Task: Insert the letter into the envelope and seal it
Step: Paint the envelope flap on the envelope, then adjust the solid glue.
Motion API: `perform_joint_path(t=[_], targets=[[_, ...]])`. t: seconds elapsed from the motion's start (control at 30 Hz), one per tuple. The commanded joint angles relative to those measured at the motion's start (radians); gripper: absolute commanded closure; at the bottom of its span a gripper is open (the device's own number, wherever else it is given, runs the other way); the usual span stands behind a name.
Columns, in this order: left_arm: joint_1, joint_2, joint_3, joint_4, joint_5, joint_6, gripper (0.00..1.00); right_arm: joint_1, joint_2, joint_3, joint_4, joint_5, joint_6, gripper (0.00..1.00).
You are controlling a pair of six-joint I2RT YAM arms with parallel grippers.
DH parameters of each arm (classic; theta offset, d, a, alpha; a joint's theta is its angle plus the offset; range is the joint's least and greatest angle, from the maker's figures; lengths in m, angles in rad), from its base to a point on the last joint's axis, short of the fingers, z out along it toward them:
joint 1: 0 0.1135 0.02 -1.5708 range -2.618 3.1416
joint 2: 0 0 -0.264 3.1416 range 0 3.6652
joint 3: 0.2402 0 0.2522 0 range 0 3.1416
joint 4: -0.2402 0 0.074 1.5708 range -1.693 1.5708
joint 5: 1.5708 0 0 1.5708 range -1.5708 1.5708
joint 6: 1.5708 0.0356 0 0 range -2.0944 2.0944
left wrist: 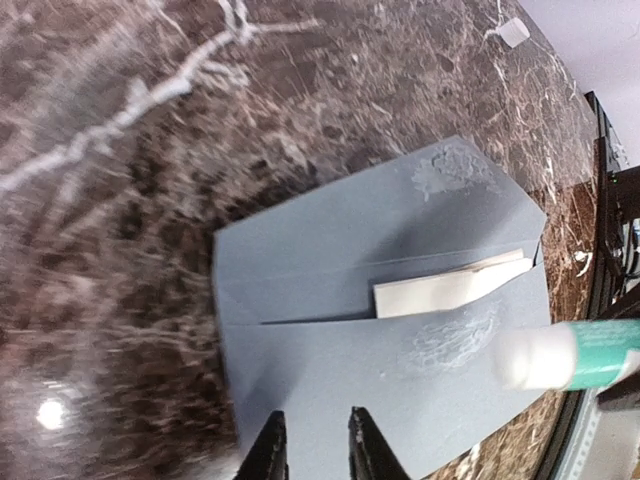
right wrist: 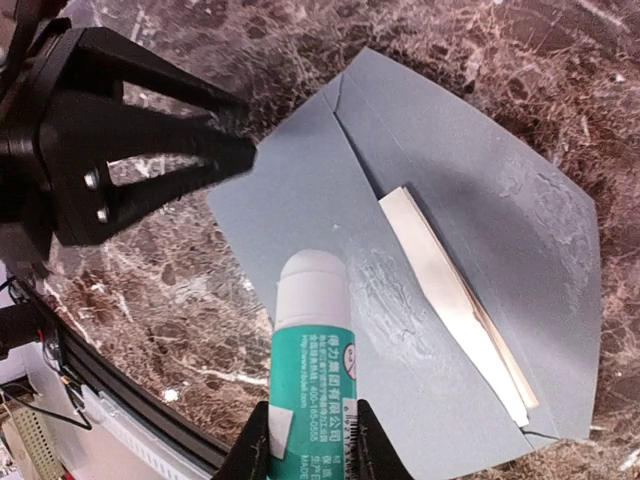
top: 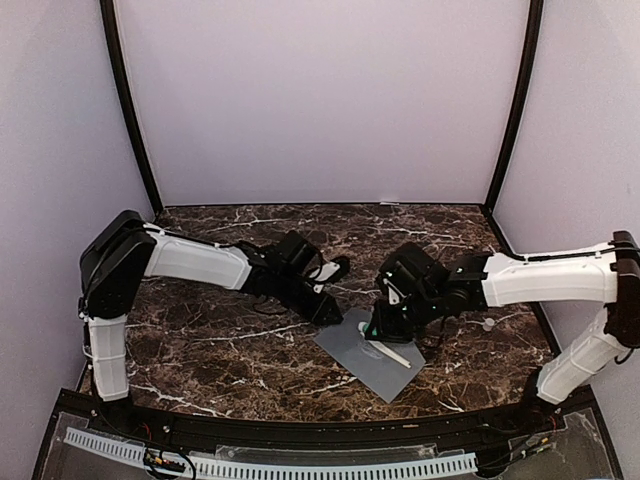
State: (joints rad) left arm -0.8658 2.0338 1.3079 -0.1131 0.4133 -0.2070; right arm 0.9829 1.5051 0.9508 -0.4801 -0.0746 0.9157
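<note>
Letter (left wrist: 450,290) tucked in the envelope (top: 350,352), glue (left wrist: 455,340) smeared, flap (left wrist: 380,215) still open — pressing it shut remains — right jaws clench the glue stick (right wrist: 312,350), left jaws slightly parted, empty.

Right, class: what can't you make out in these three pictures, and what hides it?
Letter: left wrist view, mostly hidden inside the envelope; only a pale strip shows.
Glue stick: left wrist view, body cut off by the right edge.
Its label: right wrist view, print too small; the right gripper covers the base.
Left gripper: left wrist view, cut off by the bottom edge, contact with the envelope unclear.
</note>
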Motion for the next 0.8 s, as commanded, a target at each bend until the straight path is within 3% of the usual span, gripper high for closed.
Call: perform_joint_path(t=[0.0,0.17,0.23,0.37,0.53,0.77], targets=[[0.043,-0.235,-0.063,0.066,-0.115,-0.045,0.67,-0.002,-0.145,-0.06,0.024,0.032,0.047,1.0],[0.042,-0.45,-0.162,0.123,-0.175,-0.238,0.51,0.018,-0.285,-0.116,0.16,0.071,0.041,1.0],[0.039,-0.588,-0.247,0.215,-0.173,-0.377,0.46,0.048,-0.321,-0.133,0.273,0.116,0.022,1.0],[0.003,-0.766,-0.434,0.438,-0.189,-0.637,0.25,0.154,-0.349,-0.109,0.409,0.27,-0.008,1.0],[-0.106,-0.861,-0.554,0.604,-0.281,-0.832,0.2,0.241,-0.349,-0.102,0.575,0.412,-0.035,1.0],[-0.204,-0.863,-0.567,0.673,-0.332,-0.905,0.17,0.311,-0.344,-0.09,0.684,0.472,-0.107,1.0]])
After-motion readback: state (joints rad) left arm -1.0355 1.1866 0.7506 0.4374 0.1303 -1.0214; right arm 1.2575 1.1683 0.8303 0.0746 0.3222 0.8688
